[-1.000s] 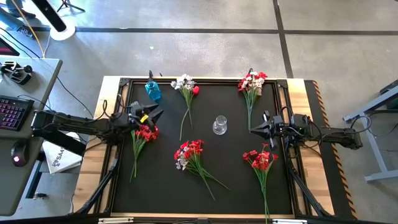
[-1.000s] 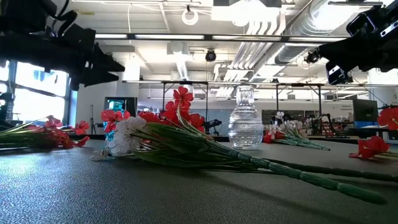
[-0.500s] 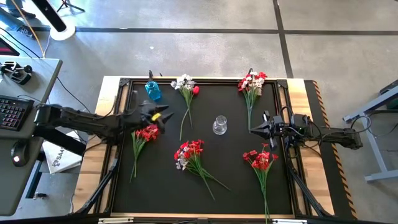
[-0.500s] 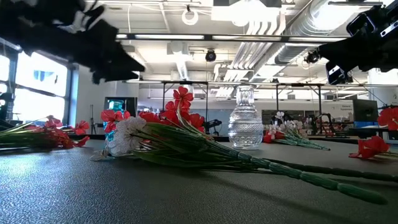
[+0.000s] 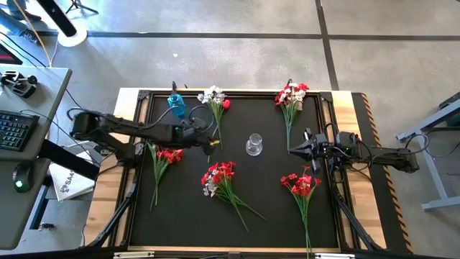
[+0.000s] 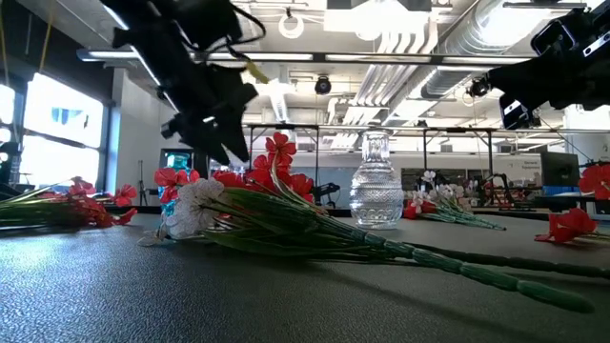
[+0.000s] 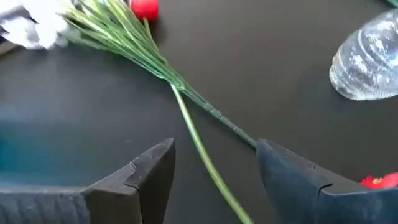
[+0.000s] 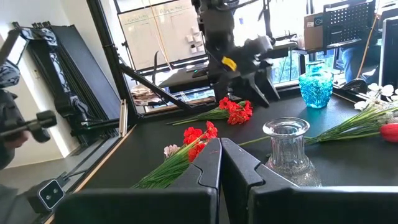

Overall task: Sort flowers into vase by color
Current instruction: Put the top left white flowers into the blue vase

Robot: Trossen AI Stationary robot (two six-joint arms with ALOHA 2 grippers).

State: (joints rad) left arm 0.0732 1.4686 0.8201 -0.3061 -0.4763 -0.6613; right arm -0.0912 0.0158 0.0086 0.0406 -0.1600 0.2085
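**Vases empty; left arm over white sprig**

Clear ribbed glass vase (image 5: 254, 144) at centre and blue glass vase (image 5: 177, 104) far left: both hold nothing. Left gripper (image 5: 208, 139), jaws wide, has swung right from the red bunch (image 5: 167, 155); now above the white-blossomed green-stemmed sprig (image 5: 213, 108) far centre-left. Right gripper (image 5: 293, 150) closed, unmoved.

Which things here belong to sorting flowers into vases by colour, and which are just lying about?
Belong to the job:
- five flower bunches, e.g. white bunch, red bunch
- clear vase
- blue vase
- left gripper, open over the white bunch's stem

Lying about:
- keyboard
- mouse
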